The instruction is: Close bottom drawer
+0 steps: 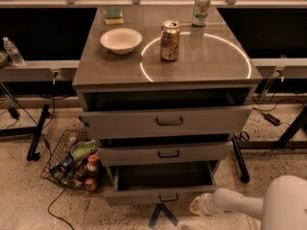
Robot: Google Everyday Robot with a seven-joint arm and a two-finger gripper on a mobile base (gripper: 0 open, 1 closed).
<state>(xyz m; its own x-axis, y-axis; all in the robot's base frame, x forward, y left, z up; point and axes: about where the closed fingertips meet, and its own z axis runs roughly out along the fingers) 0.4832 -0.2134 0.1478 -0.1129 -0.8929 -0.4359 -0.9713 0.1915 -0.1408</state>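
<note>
Bottom drawer pulled out at the foot of the cabinet, gripper by its right front corner.
Grey wood-look front, narrowest of three, small dark bar handle. Gripper's hold: cannot tell. On the cabinet: two cans, labels unreadable, a bowl, a sponge. Left of it, a wire basket on speckled floor.

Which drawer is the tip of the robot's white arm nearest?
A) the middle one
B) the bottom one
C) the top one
B: the gripper sits low near the floor, just off the right end of the open bottom drawer, well below the other two.
</note>
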